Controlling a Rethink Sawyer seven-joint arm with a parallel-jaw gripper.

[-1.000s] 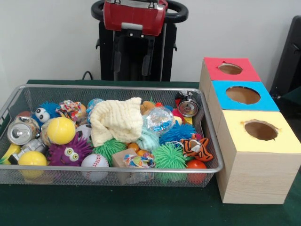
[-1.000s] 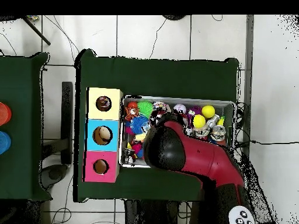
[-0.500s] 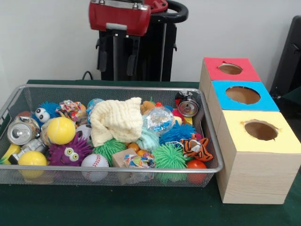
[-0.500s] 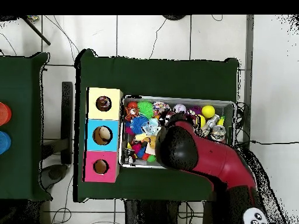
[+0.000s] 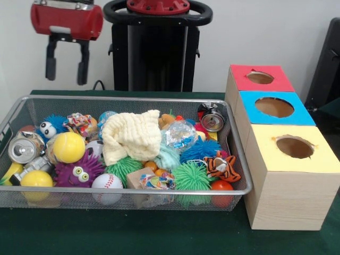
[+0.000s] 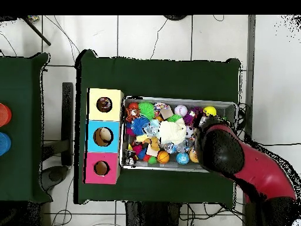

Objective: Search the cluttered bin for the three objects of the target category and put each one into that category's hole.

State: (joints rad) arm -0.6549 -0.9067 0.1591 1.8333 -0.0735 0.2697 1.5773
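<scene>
Green desk (image 5: 159,234) below, I see my claw (image 5: 66,66) spread and empty above the bin's (image 5: 159,190) far left corner, every toy lying beneath and mostly rightward.

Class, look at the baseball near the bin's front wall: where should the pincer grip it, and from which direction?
Grip the baseball across its widest middle, coming straight down from above. It is round, its top is uncovered, and the bin walls block any sideways approach. The purple fuzzy toy crowds one side, so the open pincer probably fits best front to back.
</scene>
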